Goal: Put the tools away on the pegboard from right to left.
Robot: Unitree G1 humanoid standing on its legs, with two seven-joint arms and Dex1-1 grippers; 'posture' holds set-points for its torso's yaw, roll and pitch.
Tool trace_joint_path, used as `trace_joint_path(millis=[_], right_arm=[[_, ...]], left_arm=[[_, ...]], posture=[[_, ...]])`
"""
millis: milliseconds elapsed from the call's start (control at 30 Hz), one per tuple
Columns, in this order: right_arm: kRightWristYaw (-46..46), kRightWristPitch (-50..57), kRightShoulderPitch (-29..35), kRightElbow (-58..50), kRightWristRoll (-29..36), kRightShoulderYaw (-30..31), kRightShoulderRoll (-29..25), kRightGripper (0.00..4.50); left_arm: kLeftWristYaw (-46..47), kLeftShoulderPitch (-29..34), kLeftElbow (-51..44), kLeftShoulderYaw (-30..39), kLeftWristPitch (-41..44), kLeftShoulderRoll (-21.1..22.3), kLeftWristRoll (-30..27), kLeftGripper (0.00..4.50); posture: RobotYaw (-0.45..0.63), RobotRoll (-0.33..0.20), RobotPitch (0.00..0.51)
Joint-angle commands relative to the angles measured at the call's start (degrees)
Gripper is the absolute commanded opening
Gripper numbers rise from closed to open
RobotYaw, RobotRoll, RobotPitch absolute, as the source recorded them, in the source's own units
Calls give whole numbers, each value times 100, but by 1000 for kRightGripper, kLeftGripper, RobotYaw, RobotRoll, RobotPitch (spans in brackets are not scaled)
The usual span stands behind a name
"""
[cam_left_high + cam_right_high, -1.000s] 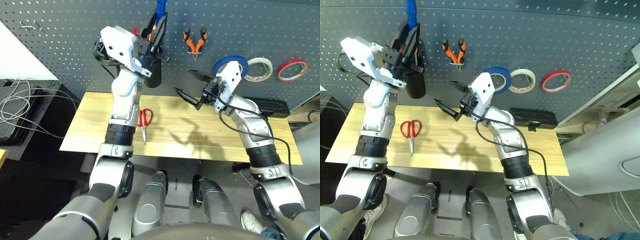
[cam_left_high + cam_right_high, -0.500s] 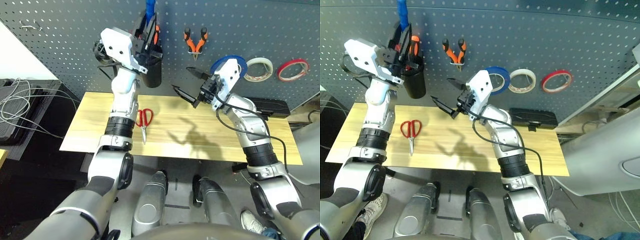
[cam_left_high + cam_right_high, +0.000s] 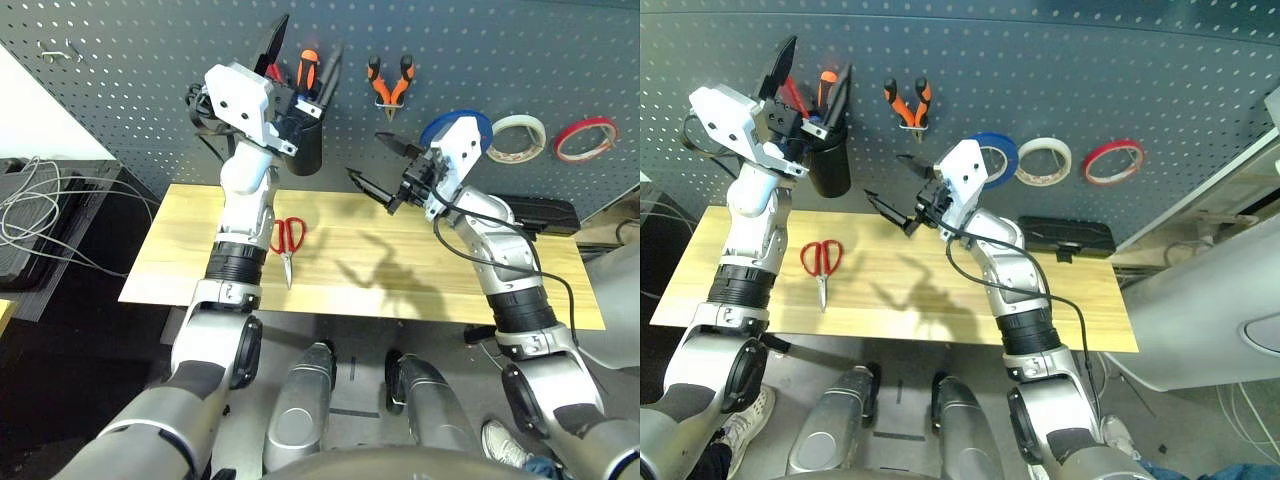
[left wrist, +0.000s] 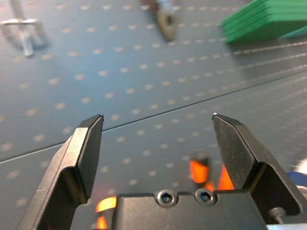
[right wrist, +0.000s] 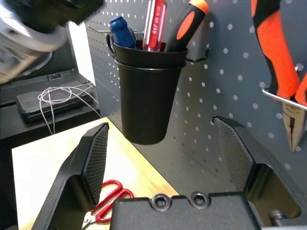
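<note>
1. Released since a second ago, the blue-handled screwdriver (image 5: pixel 121 29) now stands handle-up in the black cup (image 5: pixel 147 91) on the pegboard (image 3: pixel 500 60).
2. Left gripper (image 3: pixel 296 62) hangs above it, jaws wide, empty (likely clearing).
3. Right gripper (image 3: pixel 376 166) idles, jaws spread, empty.
4. Red-handled scissors (image 3: pixel 289 240) lie on the worktop (image 3: pixel 400 270), tips toward the robot.

Head pair: looked down from above at the table (image 3: pixel 420 270) and pegboard (image 3: pixel 130 80), both sharing this scene. Left wrist: faced the pegboard closely. Right wrist: faced the black cup (image 5: pixel 146 91) and red-handled scissors (image 5: pixel 108 194), also in head views.
</note>
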Motion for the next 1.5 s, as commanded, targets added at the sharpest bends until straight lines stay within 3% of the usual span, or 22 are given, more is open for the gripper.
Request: trace_joint_path(millis=[33,233,667,1100,1500], right_arm=[[16,-9,133,20,-2,-10,-62,4500],[69,-18,261,25,-1,-39,-199,4500],[39,28,523,282,-42,-65,-421,4500],[-118,643,427,414,-145,62,-382,4500],[-217,1025,489,312,-177,135,-304,4500]], left_arm=[[-604,387,-704,-274,1350,263,-527,4477],[-1296,868,-1262,-692,2854,824,-676,4477],[-1609,1546,-894,-1189,3584,938,-115,4477],[-911,1628,912,-1286,3434,582,889,4477],[1022,694,3724,82,2854,234,864,4477]], posture=[[93,0,232],[94,0,227],[85,0,231],[90,0,237],[82,0,242]])
